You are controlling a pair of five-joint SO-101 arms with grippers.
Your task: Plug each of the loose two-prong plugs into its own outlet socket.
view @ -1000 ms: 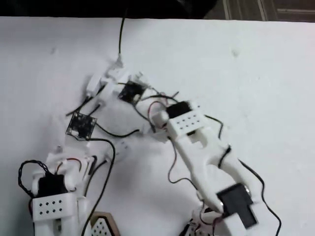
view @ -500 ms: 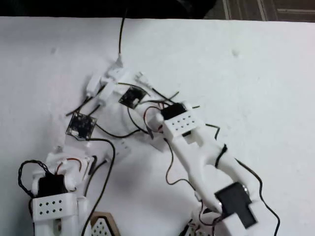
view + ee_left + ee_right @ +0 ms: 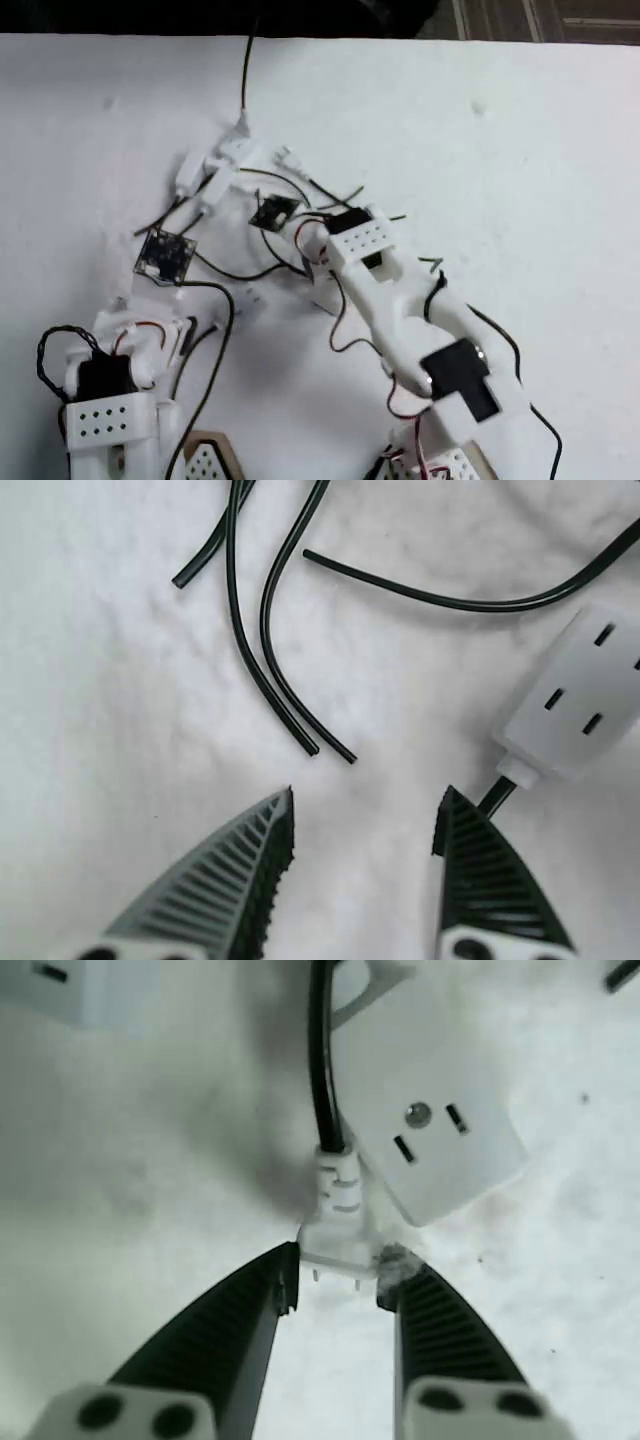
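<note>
Holding the plug (image 3: 337,1232) by its flanks, my right fingers (image 3: 235,1335) are closed on it just beside the outlet socket (image 3: 440,1140). The prongs point back toward the wrist, not at that socket's slots. To do this step well, I judge I must turn the plug so the prongs face the slots. Then I line the two blades with the two slots rather than the round hole, and push straight. The black cord (image 3: 320,1050) runs along the socket's side and could drag it aside, since nothing seems to pin it to the bench (image 3: 520,150). My left fingers (image 3: 250,870) stand apart, holding nothing, near another socket block (image 3: 585,695); they could brace it. Whether that block is the one beside the plug, I cannot tell. A further block (image 3: 80,985), well away from the outlet socket, is cut off at the edge. In the high view, plugs and sockets blend into the white bench, so I cannot count how many lie loose.
</note>
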